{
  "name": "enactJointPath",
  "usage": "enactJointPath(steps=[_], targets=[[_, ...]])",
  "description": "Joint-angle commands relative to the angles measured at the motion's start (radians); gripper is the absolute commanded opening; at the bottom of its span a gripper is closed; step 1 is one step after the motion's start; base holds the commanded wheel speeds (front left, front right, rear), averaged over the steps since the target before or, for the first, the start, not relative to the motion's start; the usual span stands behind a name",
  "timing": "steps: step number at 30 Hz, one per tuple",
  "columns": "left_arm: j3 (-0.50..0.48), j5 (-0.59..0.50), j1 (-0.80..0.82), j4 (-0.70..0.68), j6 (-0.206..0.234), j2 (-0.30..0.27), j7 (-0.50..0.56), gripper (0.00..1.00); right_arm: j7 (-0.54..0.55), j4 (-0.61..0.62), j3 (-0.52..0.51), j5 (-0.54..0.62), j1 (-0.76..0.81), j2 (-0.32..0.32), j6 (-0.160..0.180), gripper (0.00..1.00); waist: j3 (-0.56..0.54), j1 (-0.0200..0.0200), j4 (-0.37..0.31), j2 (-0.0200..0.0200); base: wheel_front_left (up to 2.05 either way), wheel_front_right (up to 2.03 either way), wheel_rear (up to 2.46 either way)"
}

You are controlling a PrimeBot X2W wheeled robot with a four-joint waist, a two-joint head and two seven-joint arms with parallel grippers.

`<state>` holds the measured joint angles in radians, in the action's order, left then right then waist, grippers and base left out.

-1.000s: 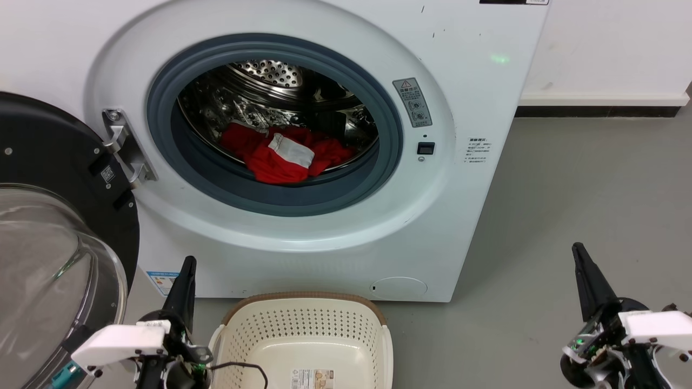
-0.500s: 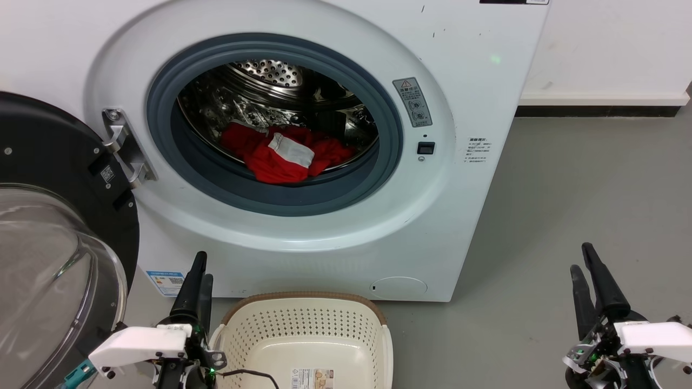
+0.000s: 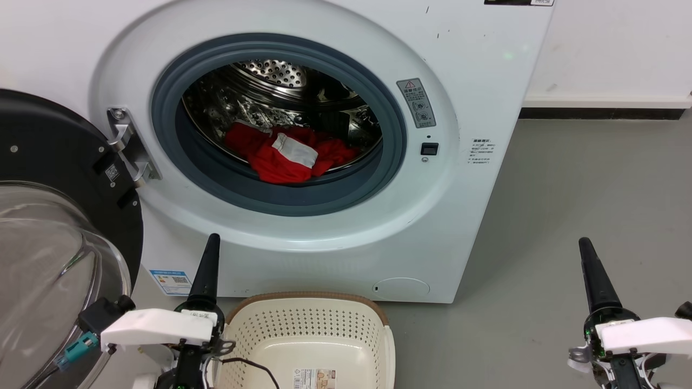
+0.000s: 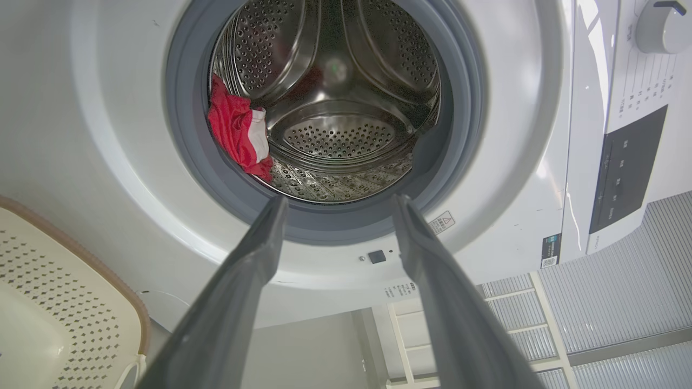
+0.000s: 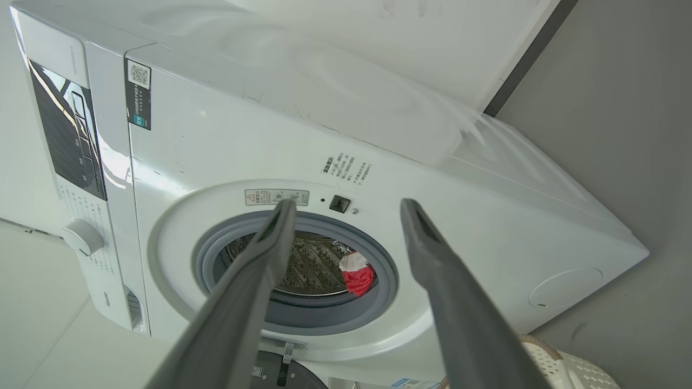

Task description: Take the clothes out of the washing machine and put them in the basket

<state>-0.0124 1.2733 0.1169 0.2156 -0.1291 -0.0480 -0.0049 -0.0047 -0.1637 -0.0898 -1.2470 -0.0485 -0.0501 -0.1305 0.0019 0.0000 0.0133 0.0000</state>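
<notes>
Grey floor [image 3: 567, 189] under the washing machine [image 3: 476, 65] (sticker [image 3: 415, 102] print unreadable); left end effector [image 4: 339, 199] and right end effector [image 5: 348, 202] gape.

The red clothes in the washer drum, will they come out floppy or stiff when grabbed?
Probably floppy: the crumpled bright red fabric garments lie bunched in folds. Likely to drape and drag over the round grey rubber seal.

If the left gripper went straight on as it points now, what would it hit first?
The left gripper would likely meet the grey seal of the washing machine at the opening's rim, or the drum just behind; depth is unclear. The clothes lie off that line.
</notes>
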Motion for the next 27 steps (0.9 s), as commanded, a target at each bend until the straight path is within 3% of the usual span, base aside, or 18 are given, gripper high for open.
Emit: enactJointPath(steps=[1,27], targets=[[0.004,-0.038,0.035,-0.022,-0.002,-0.003,-0.011,1.00,-0.011,0.027,0.003,0.048,-0.005,-0.002,0.000,1.00,0.000,0.0000,0.001,0.0000,0.00,0.00,0.00],[0.057,-0.531,0.068,-0.012,0.003,-0.003,-0.101,1.00,-0.095,0.088,0.029,0.649,0.026,-0.001,0.000,1.00,-0.002,0.0000,0.025,0.0000,0.00,0.00,0.00]])
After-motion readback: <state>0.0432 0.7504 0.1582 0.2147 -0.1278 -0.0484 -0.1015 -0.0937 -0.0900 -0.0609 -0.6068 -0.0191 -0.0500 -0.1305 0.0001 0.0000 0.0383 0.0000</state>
